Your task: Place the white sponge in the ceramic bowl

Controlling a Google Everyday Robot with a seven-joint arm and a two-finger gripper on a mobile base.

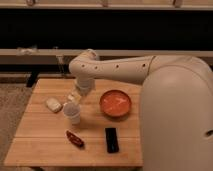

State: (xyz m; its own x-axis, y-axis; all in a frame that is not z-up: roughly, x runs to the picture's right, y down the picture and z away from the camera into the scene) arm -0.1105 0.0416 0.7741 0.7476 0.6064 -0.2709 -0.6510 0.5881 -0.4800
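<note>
A dark wall is seen at the back, with a pale rail (150, 52) run across it, and a wooden table (40, 147) is set in front, on a speckled floor.

Toward the table's left side the sponge (53, 104) is found, lying flat on the wood. It is shown as a small off-white block with rounded corners, plain and soft-looking, narrower than the cup beside it. It is touched by nothing and is kept well apart from the bowl.

Just right of the sponge the gripper (74, 96) is held low, pointed down over the table and just above the cup's far rim. Whether it is wide, narrow or holding anything cannot be told. It is not in contact with the sponge.

A white cup (72, 112) is stood upright directly below the gripper. Nearer the front edge a small red object (75, 138) is laid at a slant, and to its right a flat black bar (112, 140) is laid lengthwise.

Further right the bowl (115, 103) is placed, round, shallow and orange-red, with a glossy inside in which no sponge is seen.

The white arm (115, 69) is stretched across from the robot's bulky body (175, 120), by which the right side is filled.
</note>
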